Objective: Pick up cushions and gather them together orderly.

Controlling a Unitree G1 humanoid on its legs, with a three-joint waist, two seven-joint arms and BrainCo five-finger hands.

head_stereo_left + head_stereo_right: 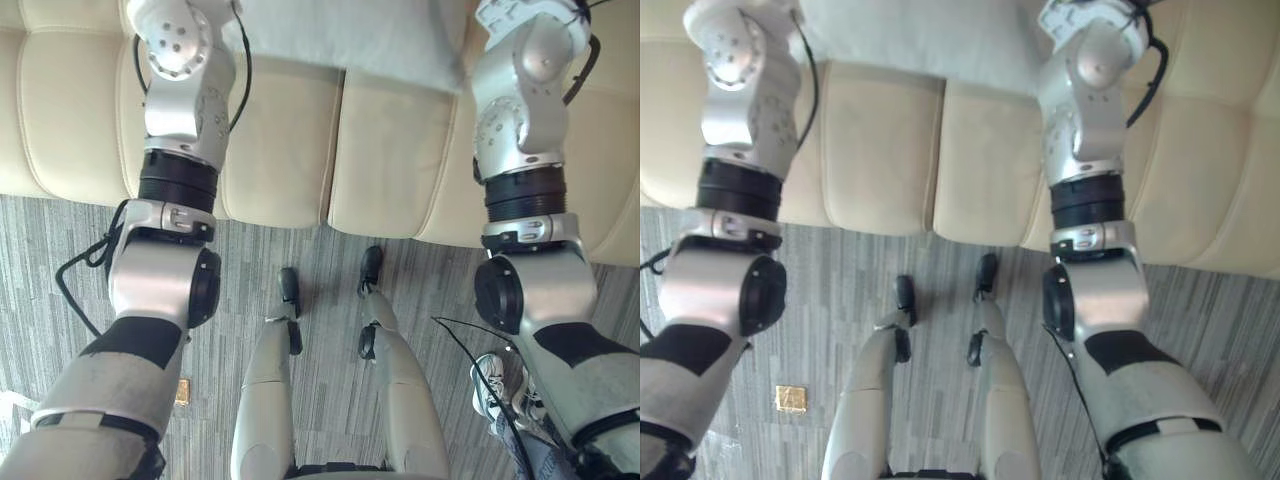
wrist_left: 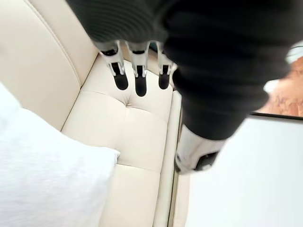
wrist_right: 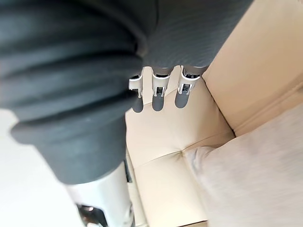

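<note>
We see the cushion (image 1: 345,35), pale and plain, lying on the seat of the cream sofa (image 1: 280,150). It sits back from the seat's front edge and lies across the seam between two seat panels. It lies between our two forearms, which reach over the front edge on either side of it.

In the left wrist view one soft corner of the cushion (image 2: 52,175) rests near the middle of the seat. The left hand (image 2: 140,78) is beside it and apart from it. Its fingers (image 2: 119,75) are straight, side by side, spread over bare seat leather and holding nothing.

In the right wrist view another corner of the cushion (image 3: 255,175) lies near the middle of the seat. The right hand (image 3: 159,92) is also clear of it. Its fingers (image 3: 183,92) are straight and relaxed above a tufted seam, and they grip nothing.

We cannot tell whether either hand touches the leather.

Below the sofa's front edge runs a grey striped carpet floor (image 1: 60,250). A small gold square (image 1: 791,399) lies on it near our left arm, well apart from the sofa. A person's white shoe (image 1: 488,378) stands on the floor behind our right arm.
</note>
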